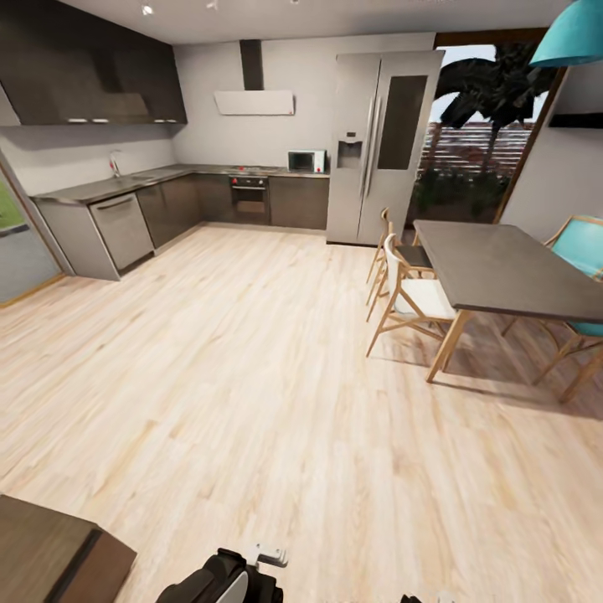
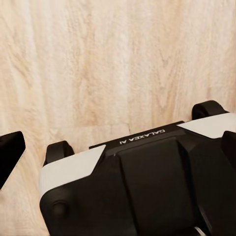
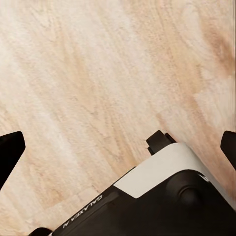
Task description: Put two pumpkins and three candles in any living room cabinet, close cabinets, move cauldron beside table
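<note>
Pale wood-plank floor (image 1: 251, 377) of an open kitchen-dining room.
On it stand a dark dining table (image 1: 502, 268), wooden chairs (image 1: 410, 301) just beside it, and the robot's black-and-white base (image 2: 142, 187).

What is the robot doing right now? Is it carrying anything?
It isn't handling anything at the moment. From its head camera it faces a kitchen and dining area: a tall grey fridge, dark kitchen cupboards, and a dark dining table with wooden chairs on a pale wood floor. Both wrist cameras look down at that floor and at the robot's own black and white base. The fingertips at the picture edges hold nothing. It seems to be on its way somewhere.
</note>
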Robot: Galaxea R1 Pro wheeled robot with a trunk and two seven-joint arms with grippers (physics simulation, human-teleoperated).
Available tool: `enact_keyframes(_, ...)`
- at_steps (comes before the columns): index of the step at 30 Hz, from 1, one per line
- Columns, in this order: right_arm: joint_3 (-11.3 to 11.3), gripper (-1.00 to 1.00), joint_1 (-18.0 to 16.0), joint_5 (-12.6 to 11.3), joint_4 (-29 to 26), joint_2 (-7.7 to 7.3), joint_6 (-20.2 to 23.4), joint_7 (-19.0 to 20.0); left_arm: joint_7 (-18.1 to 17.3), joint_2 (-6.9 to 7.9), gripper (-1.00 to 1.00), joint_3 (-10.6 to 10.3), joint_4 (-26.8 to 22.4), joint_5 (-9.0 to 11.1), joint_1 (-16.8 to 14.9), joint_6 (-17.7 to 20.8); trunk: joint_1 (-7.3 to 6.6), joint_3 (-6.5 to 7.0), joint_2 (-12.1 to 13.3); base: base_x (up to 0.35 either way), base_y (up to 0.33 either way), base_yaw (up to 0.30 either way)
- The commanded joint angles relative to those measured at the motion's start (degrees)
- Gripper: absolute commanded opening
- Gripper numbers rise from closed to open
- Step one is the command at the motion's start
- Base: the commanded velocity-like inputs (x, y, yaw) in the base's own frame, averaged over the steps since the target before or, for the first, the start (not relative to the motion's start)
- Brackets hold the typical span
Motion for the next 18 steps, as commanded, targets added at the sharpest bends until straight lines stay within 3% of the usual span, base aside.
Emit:
enact_keyframes(1,0.33,1.00,-0.02,-0.19,-0.12,-0.04,0.25,-0.47,0.52,0.00,1.00,-0.29,-0.11,0.48,-0.04,0.14,-0.22,0.12,0.37,0.000,0.000,-0.281)
enact_keyframes(14,0.33,1.00,-0.03,-0.19,-0.11,-0.02,0.10,-0.47,0.46,-0.24,1.00,-0.38,-0.10,-0.29,-0.04,0.14,-3.07,2.46,5.58,0.000,0.000,-0.281)
enact_keyframes(18,0.33,1.00,-0.06,-0.19,-0.11,-0.01,0.05,-0.53,0.44,-0.22,1.00,-0.38,-0.10,-0.64,-0.04,0.16,-3.07,2.46,5.58,0.000,0.000,-0.281)
